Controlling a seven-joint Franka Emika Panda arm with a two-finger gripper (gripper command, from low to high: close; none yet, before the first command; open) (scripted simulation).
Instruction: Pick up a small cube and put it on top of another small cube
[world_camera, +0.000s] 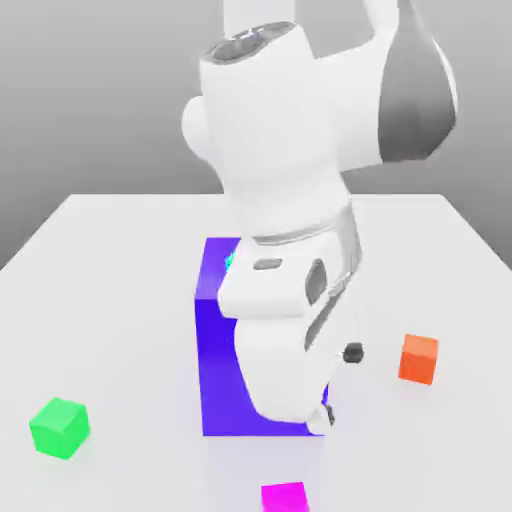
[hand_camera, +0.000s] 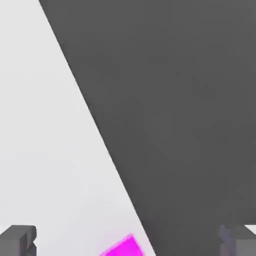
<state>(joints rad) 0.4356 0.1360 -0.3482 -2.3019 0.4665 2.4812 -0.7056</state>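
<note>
- Bright, even, diffuse light, no clear source.
- Worktop (world_camera: 120, 290) near white, almost washed out; faint soft shadows under the green cube (world_camera: 59, 427) and orange cube (world_camera: 419, 358).
- Slight softness throughout, edges a bit smeared.
- Hand view: flat grey against flat white, no glare.

Four small cubes — magenta (world_camera: 284, 497), green (world_camera: 59, 427), orange (world_camera: 419, 358), cyan (world_camera: 230, 262) — one big block (world_camera: 215, 370).
</note>
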